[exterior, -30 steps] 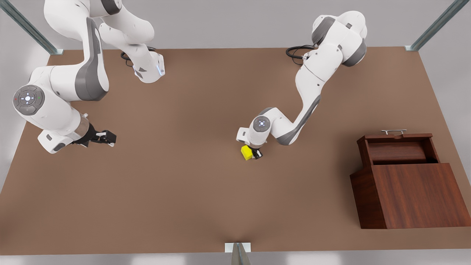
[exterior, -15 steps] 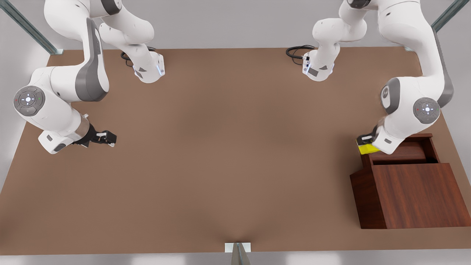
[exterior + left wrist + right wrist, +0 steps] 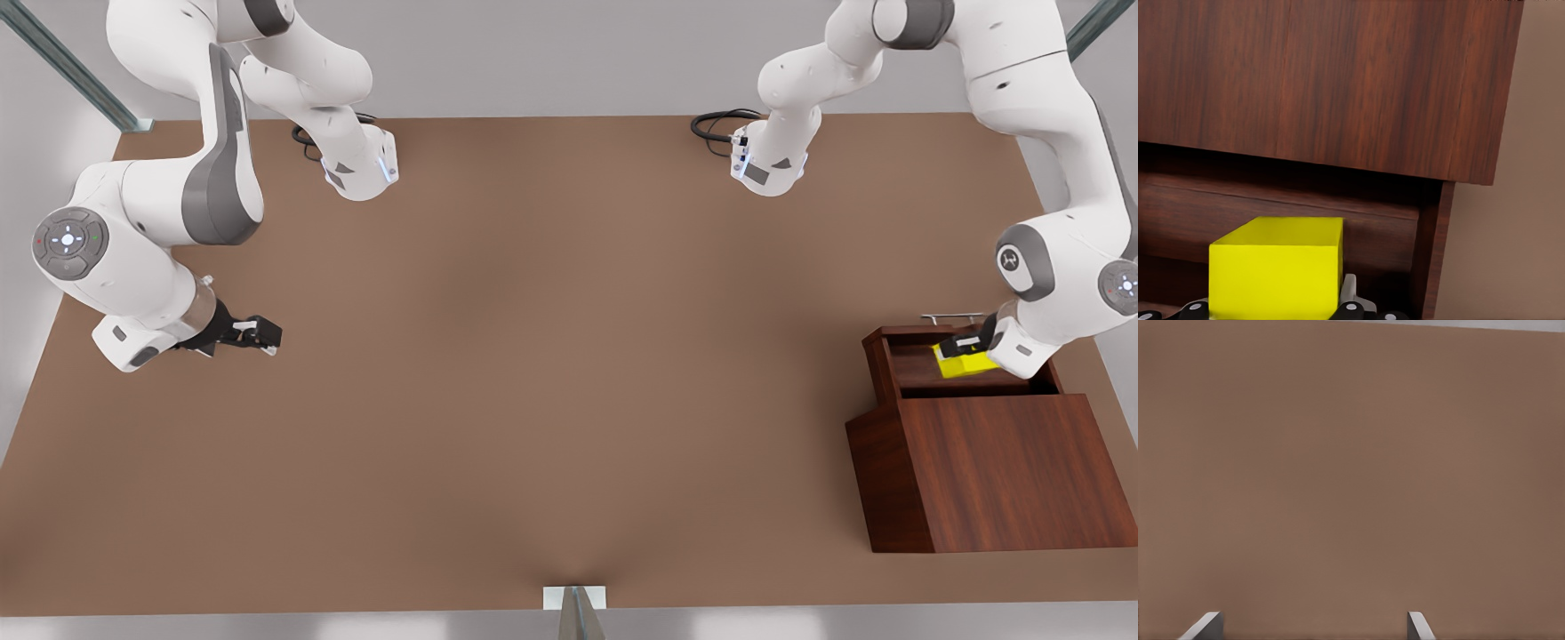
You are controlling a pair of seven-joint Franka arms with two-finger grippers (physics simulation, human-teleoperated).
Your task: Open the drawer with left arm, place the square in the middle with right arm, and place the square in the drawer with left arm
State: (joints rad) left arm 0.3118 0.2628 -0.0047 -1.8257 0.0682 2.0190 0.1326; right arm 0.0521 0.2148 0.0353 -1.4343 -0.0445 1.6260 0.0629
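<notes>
Yellow and bright, the square [image 3: 965, 364] sat clamped in the left hand [image 3: 958, 353] over the pulled-out drawer [image 3: 956, 373], at the front view's right. From where I stood, the cube hung within the drawer's open box, just behind the silver bar handle [image 3: 951, 316]; whether it touched the drawer floor I could not tell. On the left wrist view the square [image 3: 1277, 268] was pinched between the dark fingers [image 3: 1350, 310], with the cabinet [image 3: 1331, 87] front rising beyond it and the drawer's wall beside it. The cabinet [image 3: 996, 471] stood at the bench [image 3: 533, 356] edge on that side. Well apart, at the front view's left, the right arm waited, its hand [image 3: 263, 335] low over the bare bench with its fingers spread wide and holding nothing.
</notes>
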